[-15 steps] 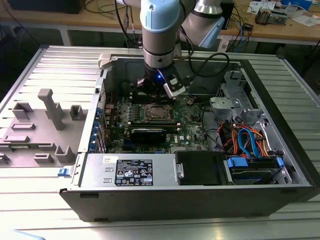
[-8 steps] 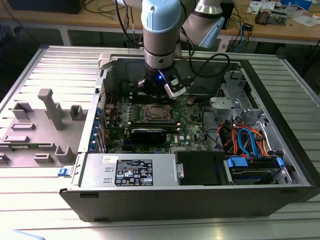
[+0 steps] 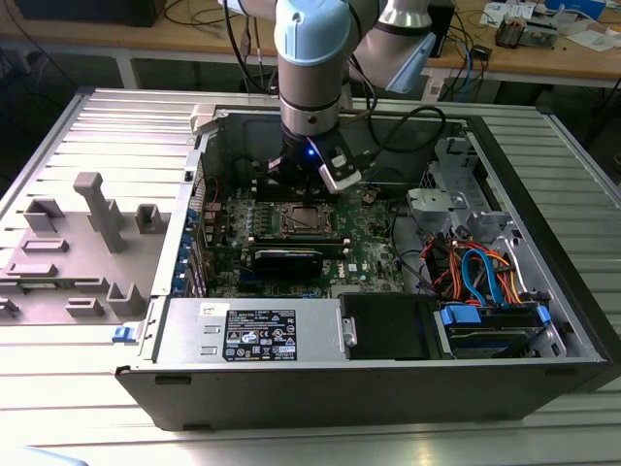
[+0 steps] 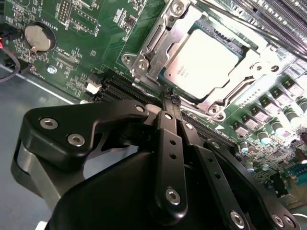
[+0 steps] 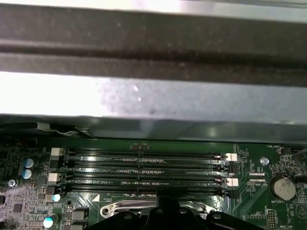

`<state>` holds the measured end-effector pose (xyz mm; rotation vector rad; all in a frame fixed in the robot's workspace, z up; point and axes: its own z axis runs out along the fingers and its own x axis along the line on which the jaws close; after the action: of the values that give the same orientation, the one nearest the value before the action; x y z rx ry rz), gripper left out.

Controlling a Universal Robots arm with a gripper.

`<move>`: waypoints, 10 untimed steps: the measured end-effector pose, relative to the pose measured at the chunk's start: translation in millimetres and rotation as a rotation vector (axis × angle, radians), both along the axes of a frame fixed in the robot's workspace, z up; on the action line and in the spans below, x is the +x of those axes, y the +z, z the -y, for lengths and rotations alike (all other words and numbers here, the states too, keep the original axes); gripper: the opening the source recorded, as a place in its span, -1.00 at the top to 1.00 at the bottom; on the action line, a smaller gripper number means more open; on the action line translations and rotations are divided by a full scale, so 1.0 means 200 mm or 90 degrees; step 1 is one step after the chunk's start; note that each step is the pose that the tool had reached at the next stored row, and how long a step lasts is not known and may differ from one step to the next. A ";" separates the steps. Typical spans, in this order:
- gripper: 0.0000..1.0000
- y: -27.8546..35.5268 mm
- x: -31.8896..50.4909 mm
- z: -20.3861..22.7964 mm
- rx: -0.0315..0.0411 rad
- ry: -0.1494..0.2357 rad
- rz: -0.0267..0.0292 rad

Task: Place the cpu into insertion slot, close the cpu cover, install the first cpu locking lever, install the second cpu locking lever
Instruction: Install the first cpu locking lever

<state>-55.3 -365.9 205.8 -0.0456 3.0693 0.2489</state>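
Cpu [image 4: 204, 57]: it lies flat in the slot [image 4: 167, 77], silver top up and bright under the light
Slot: it is set in the green board [image 4: 96, 28], about the middle of the open case [image 3: 388, 393]
Cover [image 4: 160, 40]: it is down flat, its metal frame lies around the cpu's edges and the chip's top shows through the cut-out
Levers: I cannot tell whether either is latched
My gripper [image 4: 169, 98]: the fingers are pressed together and I see nothing between them; the tips sit at the cover's edge, between it and the memory slots [image 4: 112, 86]; I cannot tell if they touch the metal
My arm [image 3: 310, 58]: in the exterior view it stands upright over the board and comes down just beside the cpu
Memory slots: in the first wrist view they are long dark rows side by side with white clips at the ends, near the case's grey wall [image 5: 153, 96]
Battery [image 4: 38, 37]: a round silver coin cell on the board, well apart from the cpu
Case: it lies open on a slatted table [image 3: 58, 388]; a labelled box [image 3: 252, 330] runs along one side
Cables [image 3: 485, 272]: an orange and blue bundle at the exterior view's right
Grey blocks [image 3: 78, 243]: they stand on the table at the exterior view's left, apart from the case
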 end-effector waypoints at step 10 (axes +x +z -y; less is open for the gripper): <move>0.79 0.001 0.005 -0.007 -0.0066 0.000 -0.0010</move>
<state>-54.4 -364.4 205.9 -0.0459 3.0723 0.2332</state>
